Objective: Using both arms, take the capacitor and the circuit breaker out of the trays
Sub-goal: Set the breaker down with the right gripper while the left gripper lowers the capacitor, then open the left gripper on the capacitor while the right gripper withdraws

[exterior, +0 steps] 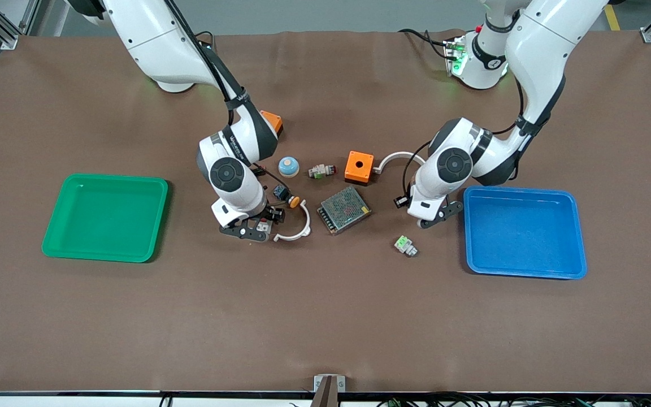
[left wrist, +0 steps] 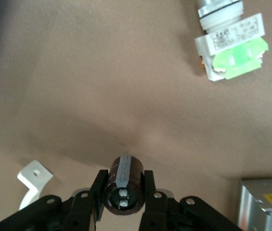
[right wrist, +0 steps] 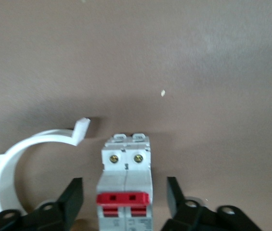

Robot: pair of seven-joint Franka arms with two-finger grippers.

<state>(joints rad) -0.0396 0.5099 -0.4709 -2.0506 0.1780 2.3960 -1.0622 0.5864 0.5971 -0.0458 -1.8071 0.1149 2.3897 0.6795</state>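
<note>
The capacitor (left wrist: 124, 168), a small black cylinder with a silvery stripe, sits between the fingers of my left gripper (left wrist: 123, 179), which is shut on it. In the front view my left gripper (exterior: 435, 217) is low over the table beside the blue tray (exterior: 523, 232), and the capacitor is hidden there. The breaker (right wrist: 125, 168), white-grey with red levers, lies on the table between the spread fingers of my right gripper (right wrist: 124, 185), with a gap on each side. In the front view the right gripper (exterior: 253, 229) is low around the breaker (exterior: 263, 226).
A green tray (exterior: 105, 217) lies toward the right arm's end. A white clip (exterior: 294, 229), a black button with orange cap (exterior: 286, 196), a mesh-topped metal box (exterior: 344, 210), an orange box (exterior: 358, 167) and a white-and-green connector (exterior: 405, 245) lie between the grippers.
</note>
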